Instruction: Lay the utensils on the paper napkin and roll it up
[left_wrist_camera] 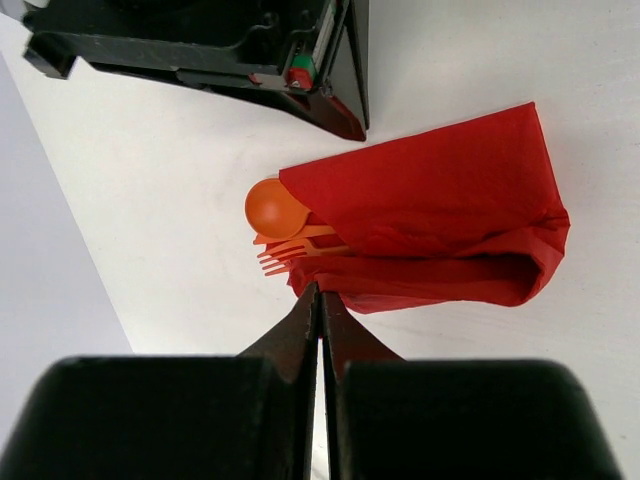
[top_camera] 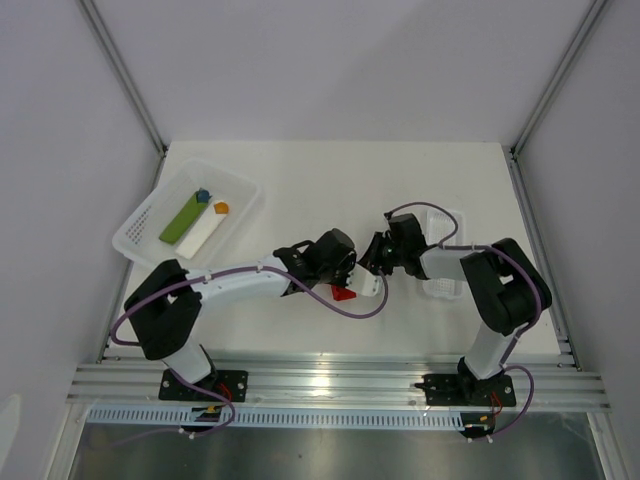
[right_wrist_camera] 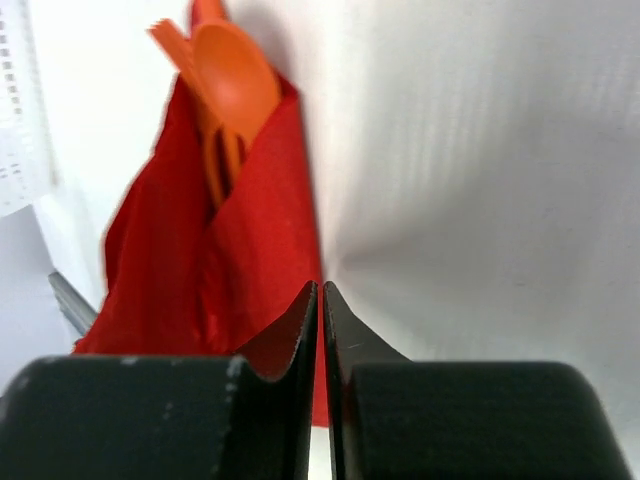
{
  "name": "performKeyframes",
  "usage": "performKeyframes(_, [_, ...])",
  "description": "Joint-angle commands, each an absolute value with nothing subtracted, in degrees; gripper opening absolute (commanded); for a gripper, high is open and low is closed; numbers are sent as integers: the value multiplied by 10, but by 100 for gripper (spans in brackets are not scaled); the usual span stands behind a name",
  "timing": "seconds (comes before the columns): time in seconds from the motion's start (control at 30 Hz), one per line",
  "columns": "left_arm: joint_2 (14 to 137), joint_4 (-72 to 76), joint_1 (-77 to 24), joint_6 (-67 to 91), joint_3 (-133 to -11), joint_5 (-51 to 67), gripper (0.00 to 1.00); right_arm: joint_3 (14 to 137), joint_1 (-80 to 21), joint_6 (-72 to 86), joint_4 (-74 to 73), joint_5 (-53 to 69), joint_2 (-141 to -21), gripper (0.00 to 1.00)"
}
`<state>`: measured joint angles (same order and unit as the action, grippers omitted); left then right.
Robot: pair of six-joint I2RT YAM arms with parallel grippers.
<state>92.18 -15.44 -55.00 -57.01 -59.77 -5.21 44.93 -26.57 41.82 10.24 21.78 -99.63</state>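
Although only a red corner is shown from above, the bright red thin paper napkin [left_wrist_camera: 440, 220] is seen from the left wrist to be folded loosely over the orange plastic utensils [left_wrist_camera: 285, 225], with a spoon bowl and fork tines left bare at one end. The bundle is laid flat on the white table [top_camera: 300, 180], near its middle. Above one long edge of the napkin, close to the utensil end, the left gripper [left_wrist_camera: 320, 300] is set with its jaws pressed together; whether paper is pinched cannot be told. At the opposite long edge the right gripper [right_wrist_camera: 320, 295] is placed, its jaws drawn to a thin slit with nothing clearly between them. The napkin's long axis is crossed by the left fingers, whereas the right fingers are aligned roughly along it, the bundle lying toward the left of that view. The right gripper is judged much the nearer, and any further rolling would be made across that axis. Well apart from the napkin, a white plastic bin [top_camera: 140, 235] holding a green bar [top_camera: 183, 222] is registered only by the top view, in which the fold itself is hidden by the arms.
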Motion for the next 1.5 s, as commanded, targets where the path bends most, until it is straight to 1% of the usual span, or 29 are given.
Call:
performKeyframes(0.0, [934, -139, -555, -563, -616, -39, 1, 467, -265, 397, 96, 195, -1025, 7])
performKeyframes(0.13, [950, -135, -555, -560, -635, -31, 1, 467, -265, 399, 106, 209, -1054, 5])
performKeyframes(0.23, [965, -135, -555, -551, -649, -23, 1, 455, -265, 405, 139, 245, -1064, 4])
performKeyframes(0.53, [1012, -168, -556, -509, -722, 13, 1, 438, -259, 417, 187, 292, -1064, 2])
performKeyframes(0.67, [1036, -171, -555, -518, -723, 13, 1, 428, -253, 416, 184, 286, -1054, 2])
performKeyframes(1.1, [1058, -209, -554, -574, -734, -21, 2, 403, -248, 394, 138, 237, -979, 4])
performKeyframes(1.3, [1064, -207, -554, -569, -745, -16, 3, 320, -244, 418, 195, 246, -914, 11])
performKeyframes(1.4, [1067, -207, -554, -568, -749, -16, 3, 242, -244, 470, 302, 250, -879, 18])
performKeyframes(1.43, [1068, -207, -554, -566, -749, -16, 4, 221, -245, 482, 367, 245, -861, 23])
performKeyframes(1.47, [1069, -208, -554, -564, -751, -15, 4, 181, -245, 494, 400, 240, -850, 26])
